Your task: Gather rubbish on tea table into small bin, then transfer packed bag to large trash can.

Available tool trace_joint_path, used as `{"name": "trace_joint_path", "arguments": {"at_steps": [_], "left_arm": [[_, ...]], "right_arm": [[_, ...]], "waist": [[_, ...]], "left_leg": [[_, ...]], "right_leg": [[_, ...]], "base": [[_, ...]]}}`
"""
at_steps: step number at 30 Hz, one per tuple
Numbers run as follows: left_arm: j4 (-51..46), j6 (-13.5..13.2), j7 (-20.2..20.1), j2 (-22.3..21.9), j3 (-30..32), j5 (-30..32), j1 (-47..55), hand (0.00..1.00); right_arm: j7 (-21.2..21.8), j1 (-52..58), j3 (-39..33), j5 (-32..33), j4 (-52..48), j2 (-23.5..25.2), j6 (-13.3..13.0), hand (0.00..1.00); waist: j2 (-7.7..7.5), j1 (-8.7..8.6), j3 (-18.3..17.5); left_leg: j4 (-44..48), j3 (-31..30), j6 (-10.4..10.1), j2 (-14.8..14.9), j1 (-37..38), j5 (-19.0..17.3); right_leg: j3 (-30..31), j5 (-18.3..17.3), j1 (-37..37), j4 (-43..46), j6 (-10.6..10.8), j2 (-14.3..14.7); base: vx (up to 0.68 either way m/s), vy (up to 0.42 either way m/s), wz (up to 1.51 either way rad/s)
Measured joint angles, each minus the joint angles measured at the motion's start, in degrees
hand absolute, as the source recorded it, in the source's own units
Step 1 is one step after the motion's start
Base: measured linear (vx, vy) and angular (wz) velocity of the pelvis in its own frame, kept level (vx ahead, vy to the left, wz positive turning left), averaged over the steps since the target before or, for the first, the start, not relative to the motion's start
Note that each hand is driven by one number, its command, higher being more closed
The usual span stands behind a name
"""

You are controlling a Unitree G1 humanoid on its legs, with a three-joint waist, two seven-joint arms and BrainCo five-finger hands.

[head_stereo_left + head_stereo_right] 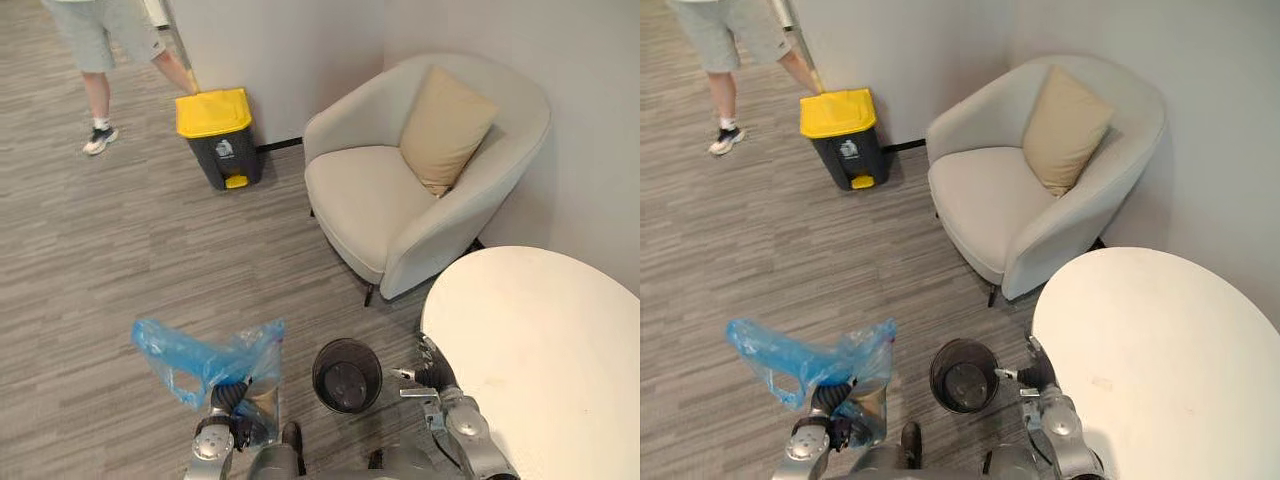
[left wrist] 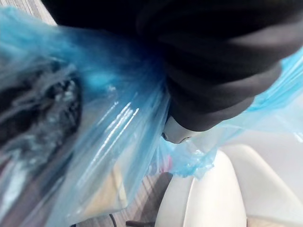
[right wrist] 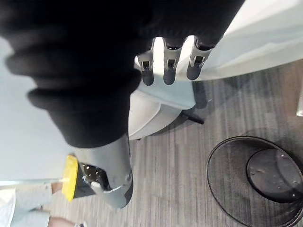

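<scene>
The blue bag point(image 1: 190, 360) is out of the small bin point(image 1: 347, 375) and hangs at the robot's left hand point(image 1: 228, 402), near and to the left. Its loose top flares out above the dark cover, and something pale brown shows through the plastic. Plastic wraps that hand in the left wrist view, so I cannot tell how the grip is closed. The right hand point(image 1: 437, 376) hovers just beside the edge of the white table point(image 1: 540, 340), its fingers point(image 3: 165, 64) straight and holding nothing. The small bin stands on the floor between the two hands, unlined.

To my eye the gathering is done and the carry is what remains. The large trash can point(image 1: 218, 135) stands far off to the left against the wall with its yellow lid down.

Several things could spoil the carry. If the hold is only on a fold of thin plastic, the bag could slide free or tear under its load. The small bin is close enough to be kicked over on the first step. The armchair point(image 1: 400, 200) narrows the way on the right. A person point(image 1: 95, 45) stands just beside the large can, so a straight approach risks a bump. The shut lid is the last snag: dropped on top, the bag would simply roll off.
</scene>
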Motion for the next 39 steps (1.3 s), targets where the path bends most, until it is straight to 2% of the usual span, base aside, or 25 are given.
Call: {"name": "trace_joint_path", "arguments": {"at_steps": [1,2,4,6,8,9,10,11,12,13,15,16,17,18,20,23,27,30,32,34,36,37,38,39], "left_arm": [[-0.77,-0.02,0.1,-0.13,0.1,-0.29,0.01,1.0],[-1.34,-0.15,0.07,-1.28,-0.11,-0.29,-0.02,1.0],[-1.92,-0.41,0.08,-2.91,-0.86,-0.3,0.03,1.0],[-2.12,-0.42,0.1,-3.07,-2.33,-0.32,0.0,1.0],[-2.14,-0.43,0.09,-3.14,-2.96,-0.34,-0.13,1.0],[-2.11,-0.42,0.05,-3.14,-3.39,-0.32,-0.75,1.0],[-2.11,-0.42,0.05,-3.16,-3.55,-0.32,-0.96,1.0],[-2.1,-0.45,0.03,-3.11,-4.24,-0.28,-0.99,1.0],[-2.09,-0.5,0.02,-3.11,-4.57,-0.25,-1.06,1.0],[-2.07,-0.52,0.01,-3.1,-5.09,-0.21,-1.3,1.0],[-1.43,-0.49,-0.05,-3.07,-5.83,-0.18,-1.38,1.0],[-1.33,-0.48,-0.05,-3.01,-6.11,-0.18,-1.41,1.0],[-0.73,-0.44,-0.07,-2.46,-6.61,-0.07,-1.77,1.0],[0.19,-0.18,-0.09,-2.02,-7.04,0.32,-1.76,1.0],[0.7,0.09,-0.14,-2.07,-7.42,0.54,-1.23,1.0],[0.71,0.1,-0.03,-1.46,-7.89,0.96,-0.8,1.0],[1.31,0.2,0.03,-0.25,-7.79,1.07,-0.5,1.0],[1.91,0.23,0.05,0.24,-6.93,1.06,-0.52,1.0],[1.9,0.23,0.03,0.2,-6.66,1.06,-0.61,1.0],[1.89,0.23,0.0,0.0,-6.62,1.04,-0.45,1.0],[1.77,0.22,-0.06,-0.09,-6.44,0.94,-0.37,1.0],[1.76,0.25,-0.05,-0.07,-6.25,0.94,-0.15,1.0],[1.72,0.28,-0.05,-0.11,-6.19,0.92,0.61,1.0],[1.44,0.3,-0.06,-0.11,-6.21,0.92,0.71,1.0]], "right_arm": [[0.12,-0.84,1.61,0.01,-1.09,-0.16,-0.13,0.0],[0.0,-1.9,2.19,0.05,-2.36,-0.5,-0.31,0.0],[-0.36,-3.52,2.22,0.1,-3.03,-0.64,-0.65,0.0],[-1.29,-3.33,2.18,0.12,-3.34,-0.7,-0.65,0.0],[-1.65,-2.63,1.59,0.12,-3.36,-0.22,-0.57,0.0],[-1.78,-2.54,0.63,0.16,-3.35,0.09,-0.38,0.0],[-2.05,-2.53,-0.1,0.17,-3.38,0.16,-0.34,0.0],[-2.45,-2.48,-1.22,0.23,-3.39,0.06,-0.35,0.0],[-2.6,-2.45,-1.62,0.33,-3.39,-0.03,-0.35,0.0],[-2.63,-2.25,-2.09,0.65,-3.4,-0.17,-0.36,0.0],[-2.62,-1.01,-2.8,0.71,-3.39,0.12,-0.33,0.0],[-2.63,-0.81,-2.96,0.71,-3.32,0.1,-0.32,0.0],[-2.68,-0.62,-3.38,0.71,-2.78,0.48,-0.15,0.0],[-2.59,-0.09,-3.4,0.68,-2.33,1.61,0.09,0.0],[-2.58,0.93,-3.36,0.68,-2.17,2.19,0.06,0.0],[-2.66,1.29,-3.66,0.67,0.35,2.11,0.21,0.0],[-2.63,1.26,-3.76,0.66,3.08,2.83,0.84,0.0],[-2.61,0.25,-3.75,0.56,3.72,3.13,1.6,0.0],[-2.61,-0.69,-3.78,0.52,4.56,3.12,1.77,0.0],[-2.61,-1.41,-3.86,0.08,5.11,3.05,1.79,0.0],[-2.6,-1.54,-3.98,0.01,5.68,2.75,1.87,0.0],[-2.59,-1.62,-3.97,0.01,6.04,2.67,1.87,0.0],[-2.58,-1.64,-3.98,-0.03,6.58,2.44,1.99,0.0],[-2.58,-1.19,-3.97,-0.02,6.58,2.43,2.08,0.0]], "waist": [[-0.24,0.47,-0.03],[1.13,1.84,0.63],[3.83,2.16,2.25],[5.05,3.13,3.0],[5.49,2.72,3.3],[4.94,2.47,3.82],[4.68,2.28,3.91],[4.44,1.31,3.88],[4.44,1.03,3.87],[4.82,0.5,3.71],[6.18,-0.02,3.15],[6.49,-0.01,3.13],[6.01,0.1,3.1],[5.34,0.03,2.93],[5.0,-0.19,2.51],[5.27,-0.34,1.01],[4.79,-0.15,0.85],[3.69,-0.12,0.57],[3.27,-0.17,0.57],[3.1,-0.16,0.62],[2.46,-0.18,0.99],[2.15,-0.18,1.16],[1.87,-0.21,1.33],[1.85,-0.62,1.41]], "left_leg": [[1.13,-0.96,-0.6,-0.1,-2.05,0.45],[1.41,-1.73,-1.05,0.85,-4.1,1.55],[0.51,-4.2,-1.98,2.63,-6.15,3.89],[-3.12,-6.13,-3.74,3.69,-5.98,7.21],[-5.32,-5.28,-7.04,4.31,-6.41,10.08],[-1.27,-1.68,-5.11,4.03,-7.2,8.65],[1.5,0.05,-3.49,3.88,-7.55,7.1],[7.45,3.04,-2.57,4.05,-7.98,3.33],[10.01,4.21,-2.09,4.35,-7.8,1.42],[13.35,5.76,-1.59,5.61,-6.68,-2.1],[13.37,7.79,-2.23,8.37,-3.06,-7.35],[12.41,8.23,-2.4,8.39,-2.78,-7.94],[10.94,8.5,-2.47,7.59,-2.54,-7.9],[8.18,8.28,-1.75,5.89,-1.07,-6.68],[2.83,8.0,-0.79,3.23,2.24,-4.65],[-3.46,7.54,0.35,0.46,3.62,-1.59],[-5.31,7.36,1.22,-0.41,3.88,-0.37],[-4.49,7.42,1.55,-0.69,3.79,-0.43],[-2.34,7.53,1.92,-0.83,2.71,-1.72],[2.72,7.39,2.5,-0.68,0.64,-5.1],[9.76,6.73,3.5,-1.13,-1.45,-10.94],[10.96,6.45,3.95,-1.45,-1.35,-12.07],[12.43,5.26,4.94,-2.42,-1.08,-13.81],[12.67,3.76,5.64,-3.04,-0.33,-14.44]], "right_leg": [[1.03,-1.4,0.37,-3.13,-2.0,0.69],[0.91,-1.51,0.57,-6.11,-4.91,2.47],[-1.83,0.68,0.34,-8.59,-6.24,4.48],[-4.26,2.04,0.16,-9.38,-7.38,5.72],[-7.91,3.65,0.63,-11.07,-8.96,5.35],[-9.3,4.57,0.84,-11.8,-9.41,4.1],[-10.0,5.05,0.93,-12.21,-9.34,3.29],[-11.57,6.09,1.24,-13.29,-9.03,1.73],[-12.29,6.58,1.4,-13.89,-8.69,1.08],[-13.57,7.74,1.76,-15.4,-7.87,0.31],[-15.98,9.07,2.07,-16.44,-6.2,-0.3],[-16.31,9.3,2.09,-16.48,-5.68,-0.25],[-16.31,9.66,2.29,-17.14,-4.69,-0.26],[-16.66,11.12,4.13,-19.88,-3.76,-0.87],[-16.66,12.53,7.03,-23.87,-2.37,-1.77],[-16.23,14.54,7.28,-26.83,-1.68,-2.7],[-16.15,16.05,7.66,-28.56,-1.7,-2.78],[-16.11,16.9,8.21,-29.52,-1.02,-2.83],[-16.19,16.68,8.04,-29.21,-0.73,-2.97],[-16.2,14.59,6.94,-25.91,-0.1,-3.9],[-16.15,9.2,5.02,-15.97,1.42,-7.31],[-15.91,8.31,4.82,-13.67,1.54,-8.22],[-13.45,8.02,3.22,-7.83,1.34,-9.65],[-8.68,9.77,-0.21,0.16,-1.32,-9.9]], "base": [[-0.09,-0.143,0.49],[-0.16,-0.139,0.41],[-0.26,-0.129,0.4],[-0.22,-0.112,0.49],[-0.2,-0.063,0.68],[-0.17,0.008,0.68],[-0.14,0.028,0.75],[-0.14,0.065,0.67],[-0.13,0.093,0.81],[-0.12,0.16,0.66],[-0.09,0.234,0.67],[-0.07,0.231,0.44],[-0.07,0.196,0.31],[-0.06,0.175,0.28],[-0.06,0.175,0.31],[-0.05,0.125,0.25],[-0.02,0.043,0.09],[0.06,0.015,-0.02],[0.05,0.031,0.03],[0.06,0.064,0.07],[0.06,0.067,0.2],[0.07,0.05,0.25],[0.13,0.099,0.36],[0.17,0.12,0.49]]}}
